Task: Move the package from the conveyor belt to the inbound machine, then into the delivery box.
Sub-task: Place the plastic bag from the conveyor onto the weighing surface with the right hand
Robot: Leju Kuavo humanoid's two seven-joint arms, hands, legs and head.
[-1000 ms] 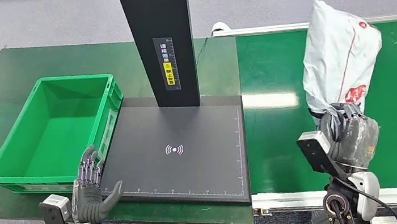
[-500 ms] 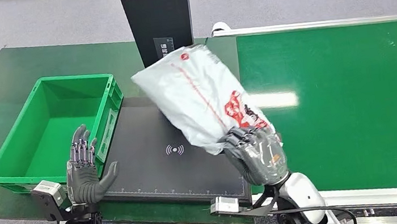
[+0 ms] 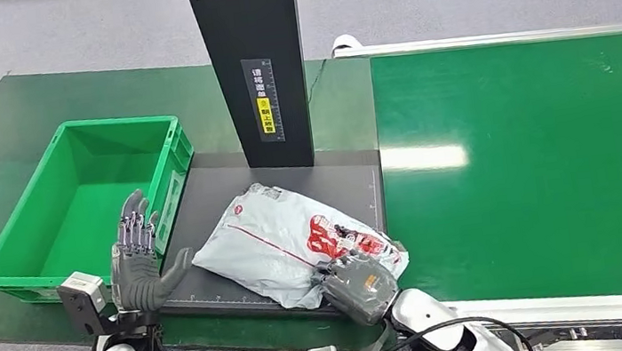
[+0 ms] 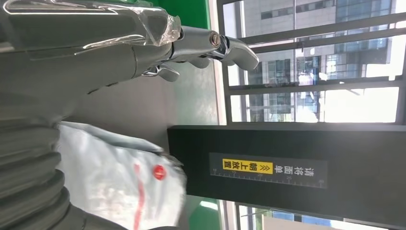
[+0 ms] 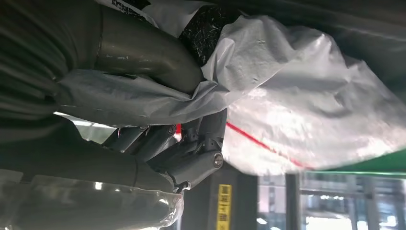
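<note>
Leftmost, the empty green box [image 3: 69, 205] sits beside the left hand [image 3: 142, 268], raised with fingers spread and holding nothing, while the right hand [image 3: 358, 284] grips the white package [image 3: 284, 237] lying on the black machine [image 3: 220, 195].

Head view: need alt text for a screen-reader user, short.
A white package with red print lies on the black inbound machine's platform, its near end gripped by the right robot hand. The left robot hand is raised open beside an empty green delivery box; the green conveyor belt runs along the right.
</note>
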